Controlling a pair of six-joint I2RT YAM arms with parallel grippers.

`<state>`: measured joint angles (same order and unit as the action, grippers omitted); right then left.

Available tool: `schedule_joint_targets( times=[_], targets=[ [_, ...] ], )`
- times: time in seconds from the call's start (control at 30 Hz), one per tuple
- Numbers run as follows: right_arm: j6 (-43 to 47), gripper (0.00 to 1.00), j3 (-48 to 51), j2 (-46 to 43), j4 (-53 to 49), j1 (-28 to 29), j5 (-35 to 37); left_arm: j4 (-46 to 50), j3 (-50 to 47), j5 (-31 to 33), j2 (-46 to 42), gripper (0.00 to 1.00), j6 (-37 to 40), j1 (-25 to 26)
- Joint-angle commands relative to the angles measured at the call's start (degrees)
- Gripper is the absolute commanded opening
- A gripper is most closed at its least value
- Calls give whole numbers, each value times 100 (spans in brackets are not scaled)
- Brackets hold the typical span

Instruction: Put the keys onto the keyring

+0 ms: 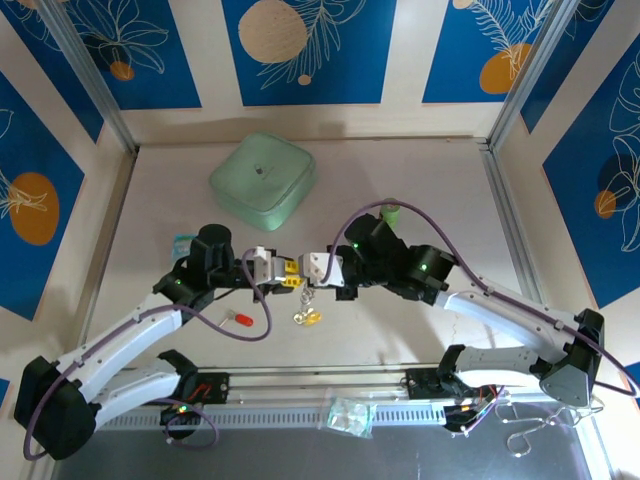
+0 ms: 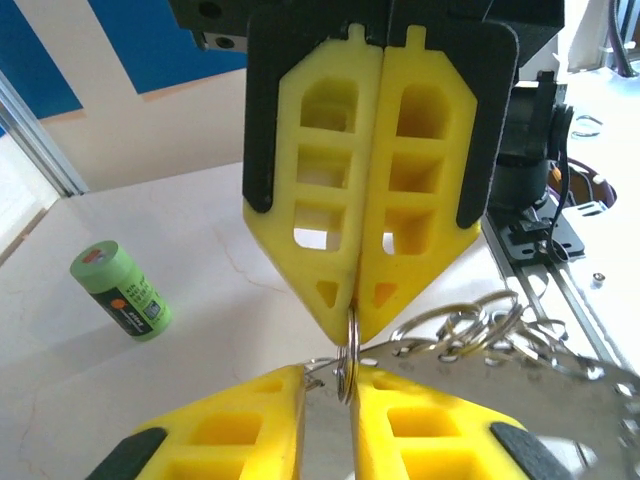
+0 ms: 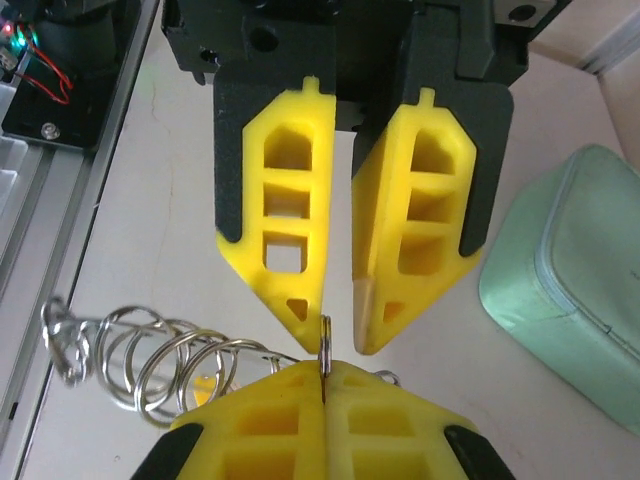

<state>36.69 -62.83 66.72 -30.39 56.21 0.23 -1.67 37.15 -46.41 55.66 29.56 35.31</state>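
I judge the keyring [image 3: 325, 338] light, stiff and slippery, best held by its rim. The right end effector [image 3: 325, 368] pinches it there; the left end effector [image 3: 333, 330] is slightly spread.

Fingers [image 3: 285, 165] yellow; lid [image 1: 262, 180] pale green; keyring [image 3: 160, 362] silver; key [image 1: 241, 318] yellow

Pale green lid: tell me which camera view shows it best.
Top external: the pale green lid sits whole, with nothing covering it. The right wrist view catches part of it, cut off at the frame's right edge.
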Motion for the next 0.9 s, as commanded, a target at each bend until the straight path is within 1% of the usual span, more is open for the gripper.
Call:
schedule_joint_targets(
  times=[0.0,0.07,0.13,0.17,0.23,0.27,0.33,0.37,0.47,0.53,0.57,0.67,0.87],
  targets=[
    [94,0,-327,105,-300,158,174,134,206,-43,18,16,116,100],
    [65,0,-434,233,-339,245,222,106,205,-60,22,12,112,125],
    [60,0,-533,330,-380,326,284,106,199,-44,15,3,126,128],
    [5,0,-554,333,-361,330,241,105,197,-26,2,0,129,131],
    [-143,0,-434,183,-112,245,68,44,149,-8,-49,0,146,134],
    [-249,6,-259,17,145,160,-88,-60,85,-2,-94,0,126,134],
    [-489,30,244,-388,741,-106,-596,-558,-132,-29,-186,0,-87,134],
    [-666,33,527,-586,1104,-261,-829,-927,-266,-88,-224,0,-261,130],
    [-1381,33,1496,-1164,2297,-804,-1718,-2217,-777,-384,-243,0,-911,134],
    [-1796,32,2049,-1432,3001,-1005,-2187,-2889,-970,-516,-170,0,-1293,130],
    [-1983,32,2346,-1541,3405,-1045,-2304,-3169,-1049,-582,-125,0,-1449,134],
    [-2212,31,2825,-1668,3980,-1050,-2405,-3753,-1229,-681,-31,0,-1785,134],
    [-2336,29,2923,-1535,4270,-1042,-2369,-4090,-1304,-808,107,0,-1996,132]
  ],
)
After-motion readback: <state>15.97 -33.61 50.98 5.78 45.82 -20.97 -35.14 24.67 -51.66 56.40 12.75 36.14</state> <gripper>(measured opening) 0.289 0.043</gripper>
